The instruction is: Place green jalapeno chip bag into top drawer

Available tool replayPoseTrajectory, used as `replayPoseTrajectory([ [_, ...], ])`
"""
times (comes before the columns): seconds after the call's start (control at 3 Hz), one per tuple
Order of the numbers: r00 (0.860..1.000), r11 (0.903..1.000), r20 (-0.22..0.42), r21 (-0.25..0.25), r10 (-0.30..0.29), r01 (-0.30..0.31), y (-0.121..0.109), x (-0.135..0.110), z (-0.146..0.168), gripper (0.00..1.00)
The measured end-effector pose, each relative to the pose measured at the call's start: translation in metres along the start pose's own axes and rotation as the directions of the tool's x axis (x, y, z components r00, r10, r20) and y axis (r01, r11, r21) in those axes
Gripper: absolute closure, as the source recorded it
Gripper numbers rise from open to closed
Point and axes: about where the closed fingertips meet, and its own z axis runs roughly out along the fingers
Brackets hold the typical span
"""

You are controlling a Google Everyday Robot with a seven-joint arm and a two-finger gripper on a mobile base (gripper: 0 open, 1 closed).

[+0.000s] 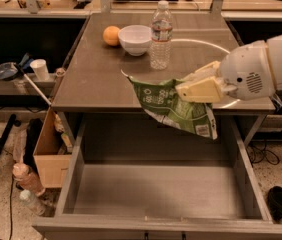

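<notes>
My gripper (183,90) comes in from the right on a white arm, its cream fingers shut on the green jalapeno chip bag (173,109). The bag is crinkled and glossy green, with white lettering and a white barcode patch at its lower right corner. It hangs in the air over the table's front edge and the back of the top drawer (161,191). The drawer is pulled out wide open below the table, a shallow grey metal tray with nothing in it.
On the grey table (96,79) stand a water bottle (160,36), a white bowl (135,39) and an orange (111,35) at the back. A cardboard box (51,154) and bottles (28,184) sit on the floor to the left.
</notes>
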Motion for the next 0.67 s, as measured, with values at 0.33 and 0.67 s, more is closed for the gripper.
replayPoseTrajectory([
  [0.33,1.000,0.9999,0.010,-0.011,-0.002,0.002,0.009,0.009,-0.006,1.00],
  [0.67,1.000,0.9999,0.017,0.000,0.012,-0.012,0.019,0.019,-0.012,1.00],
])
